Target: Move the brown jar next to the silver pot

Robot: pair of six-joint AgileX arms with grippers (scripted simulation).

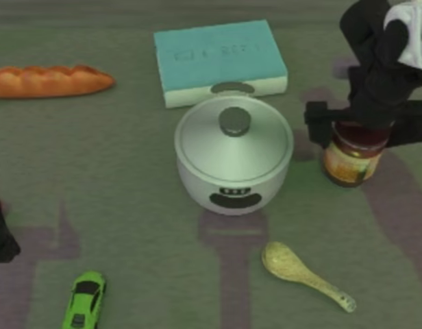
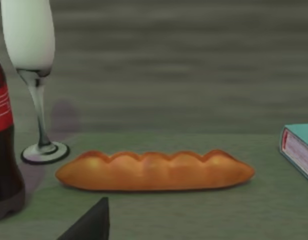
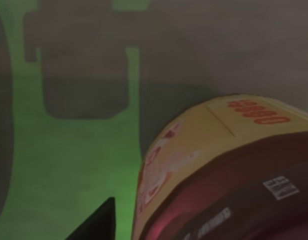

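Right of the silver pot (image 1: 233, 155), the right gripper (image 1: 366, 123) clamps the brown jar (image 1: 351, 156) by its lid, top-down, so it stays upright. Left gripper (image 1: 1, 233) is parked far left of the pot; I can't tell its finger state.

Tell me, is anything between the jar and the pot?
No. In the top view only bare table shows between the jar and the pot.

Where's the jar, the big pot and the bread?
brown jar (image 1: 349, 163), top view, on its orange label.
silver pot (image 1: 233, 147), top view, on its domed lid.
bread (image 2: 154, 170), left wrist view, on its crust.
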